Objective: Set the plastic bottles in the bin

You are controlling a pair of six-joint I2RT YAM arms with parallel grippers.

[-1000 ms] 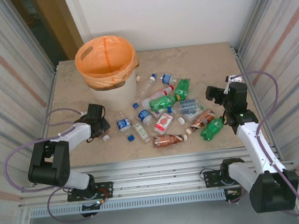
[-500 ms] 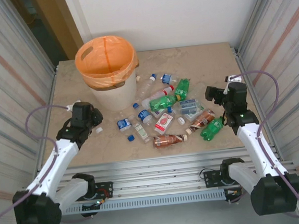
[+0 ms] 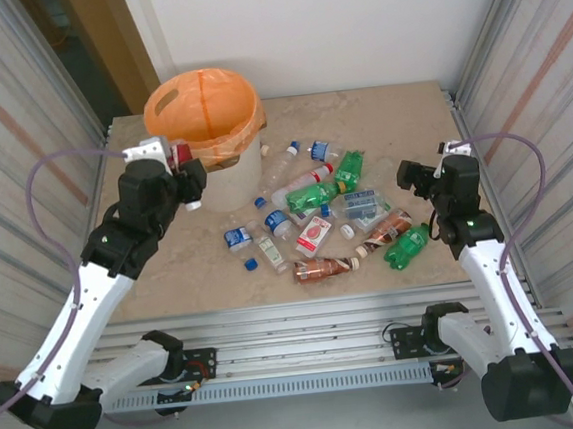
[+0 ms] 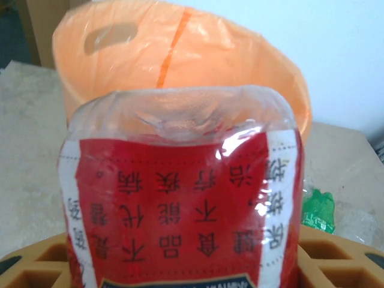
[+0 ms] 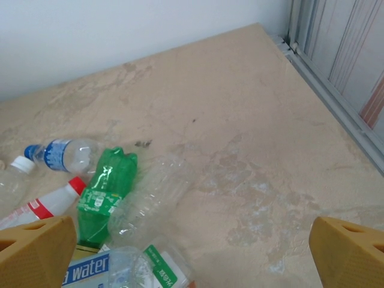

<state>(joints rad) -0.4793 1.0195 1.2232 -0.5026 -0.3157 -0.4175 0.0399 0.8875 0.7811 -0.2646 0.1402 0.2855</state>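
**A:** The left end effector (image 3: 188, 176)?
**B:** Clamped on a red-labelled bottle (image 4: 180, 204), held up just beside the near rim of the bin (image 3: 226, 185).
**A:** And the right end effector (image 3: 409, 176)?
**B:** Spread wide apart, holding nothing, above the worktop (image 3: 388, 115).
**A:** The other bottles (image 3: 315, 194)?
**B:** Scattered across the worktop to the right of the bin, between the two arms.

Left wrist view: the clear bottle (image 4: 180, 120) carries a red label (image 4: 180, 204) printed with black Chinese characters. I read 食品 and 不能; the rest is uncertain. Right wrist view: I read "water" in white on a blue label (image 5: 87, 268).
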